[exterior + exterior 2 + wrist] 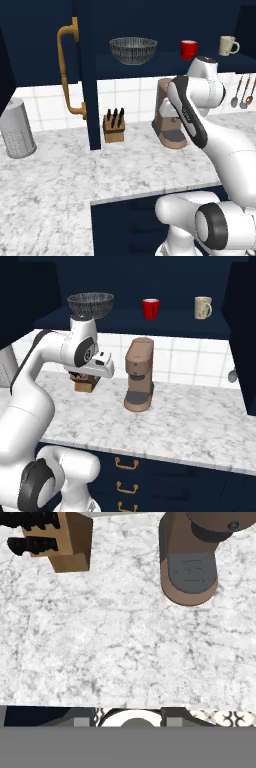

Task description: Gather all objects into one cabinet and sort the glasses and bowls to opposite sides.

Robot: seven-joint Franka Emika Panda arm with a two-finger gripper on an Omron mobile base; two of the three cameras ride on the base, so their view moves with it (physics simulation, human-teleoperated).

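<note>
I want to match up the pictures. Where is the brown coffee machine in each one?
Left base view: coffee machine right of centre, partly behind the arm.
Right base view: middle of the picture, on the marble counter.
Hand view: top right, seen from above.
Shared landmark: the wooden knife block, off to its left.

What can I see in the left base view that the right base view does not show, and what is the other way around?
Left base view alone: the open cabinet door with its curved orange handle, a grey perforated canister, and utensils hanging on the wall.

Right base view alone: the navy drawers with small brass pulls under the counter.

Both: the grey bowl, red cup and cream mug on the cabinet shelf, the brown coffee machine, the knife block and the marble counter.
</note>
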